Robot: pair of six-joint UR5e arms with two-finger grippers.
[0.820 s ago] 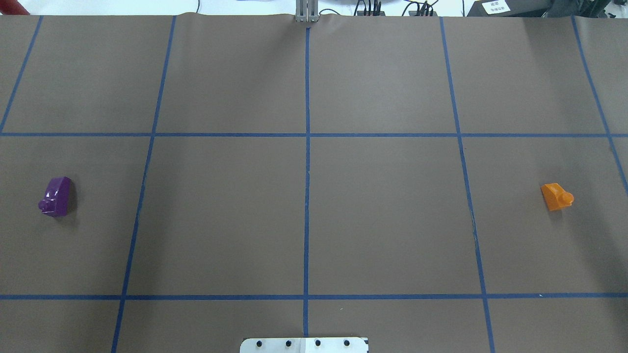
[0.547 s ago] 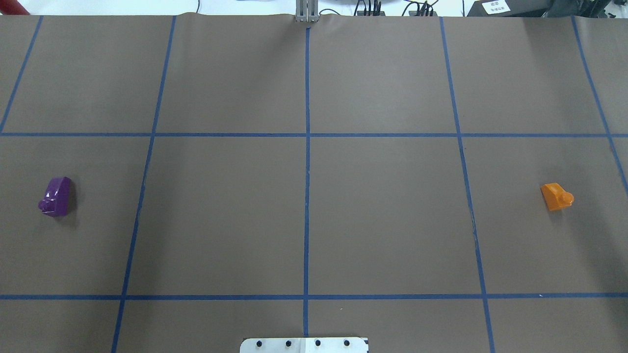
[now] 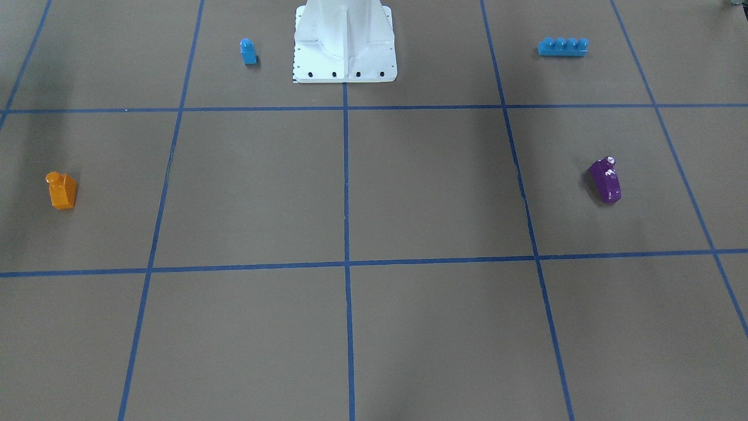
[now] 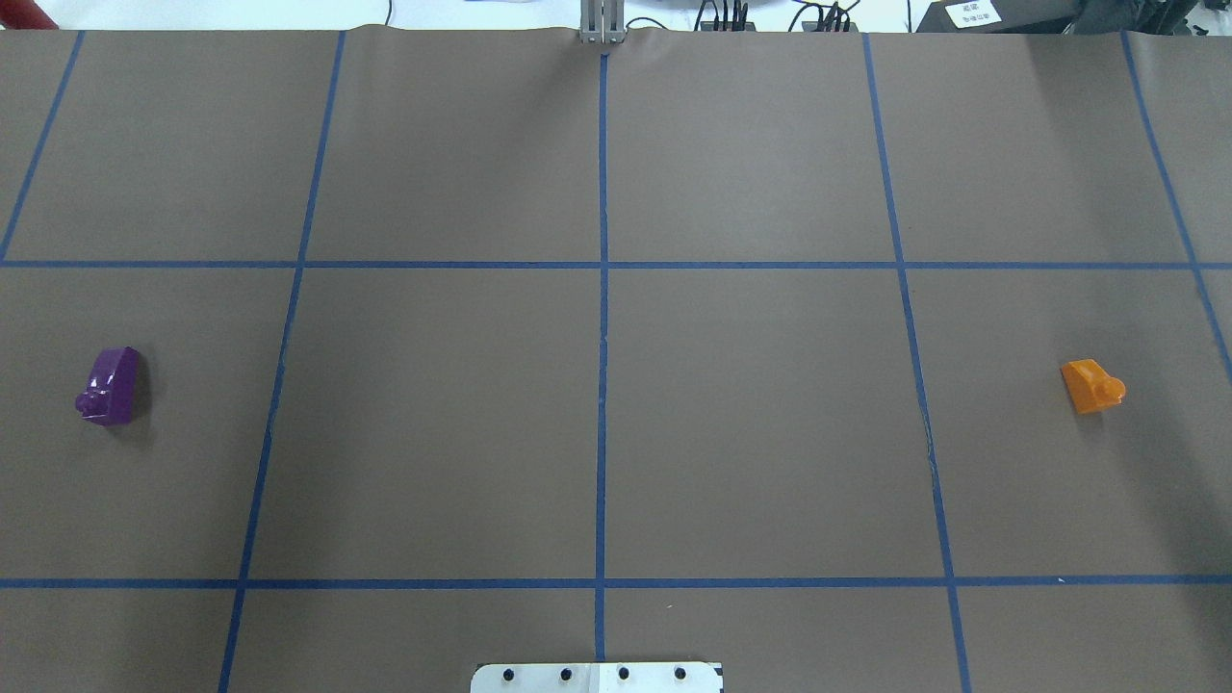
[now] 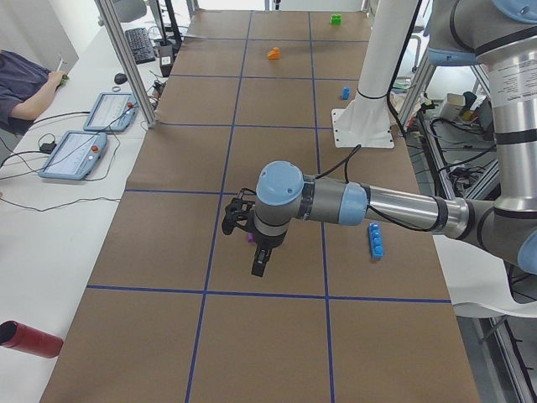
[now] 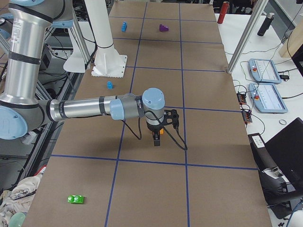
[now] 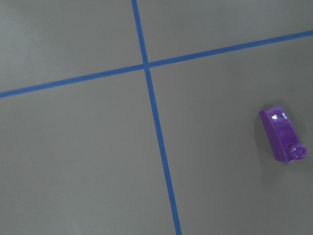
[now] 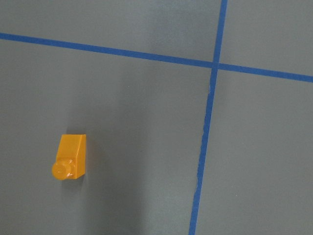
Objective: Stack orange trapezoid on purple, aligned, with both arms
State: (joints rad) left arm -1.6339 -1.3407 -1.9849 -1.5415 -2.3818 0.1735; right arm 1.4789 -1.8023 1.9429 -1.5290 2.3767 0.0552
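A brown paper-covered desk (image 4: 751, 423), marked into big squares by blue tape lines (image 4: 603, 385), is seen from above. The purple block (image 4: 111, 386) sits at the far left of the overhead frame, about halfway down. The orange block (image 4: 1092, 386) sits at the far right at the same height, so the two are well apart and nothing touches either. In the view facing the robot the sides swap, with orange at the left edge and purple toward the right. Near the top of that view, a small blue block (image 3: 248, 51) and a long blue brick (image 3: 563, 47) flank the white pedestal (image 3: 345, 41). From the side views, the left hand (image 5: 256, 252) hangs over the desk beside the purple block, and the right hand (image 6: 156, 136) hangs over the orange one. Both hands are open. Each wrist camera looks down on its own block lying free on the paper.
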